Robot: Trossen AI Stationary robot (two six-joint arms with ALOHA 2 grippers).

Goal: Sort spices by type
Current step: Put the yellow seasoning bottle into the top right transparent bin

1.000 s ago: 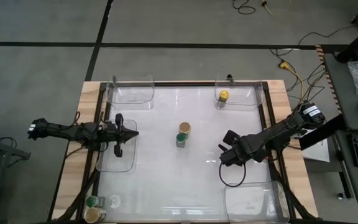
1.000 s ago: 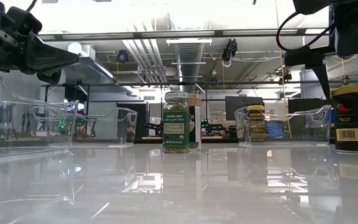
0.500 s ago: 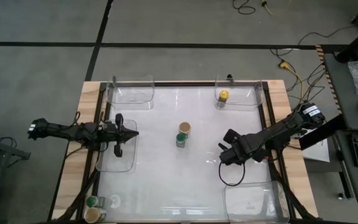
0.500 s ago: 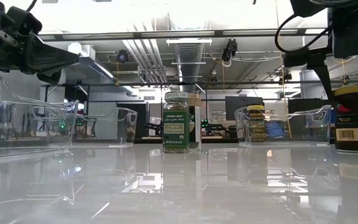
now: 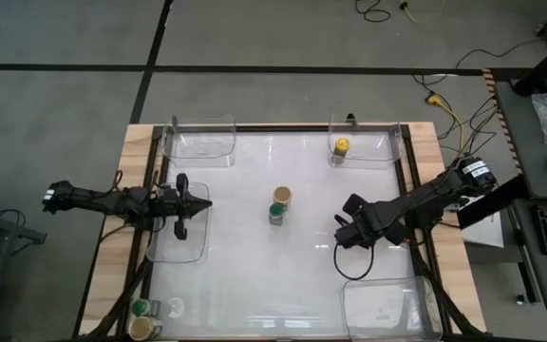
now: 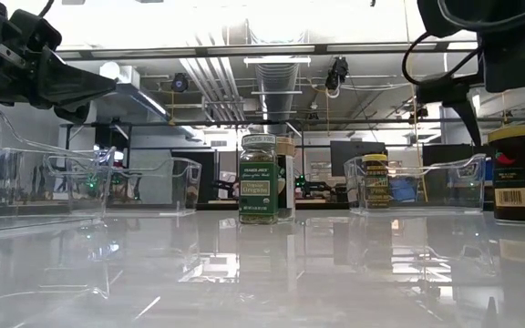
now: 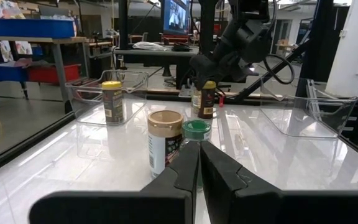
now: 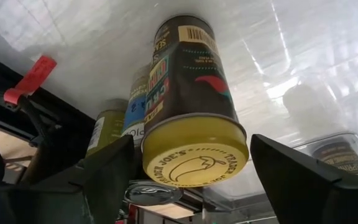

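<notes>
While poised near the tabletop's [image 5: 254, 275] right edge, right gripper [image 8: 185, 168] spread wide around a yellow-lidded cylindrical jar [image 8: 188, 106], unclamped. Glossy lid embossing seen only from the wrist. Left gripper [image 7: 199, 163] pinched together over a clear bin [image 5: 180, 242], left edge.

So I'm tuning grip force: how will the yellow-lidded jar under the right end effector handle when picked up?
The yellow-lidded jar looks rigid, so it probably won't deform. Its smooth round wall may slip or twist between the fingers. It stands tall and narrow, so an off-centre touch could tip it and let it roll.
</notes>
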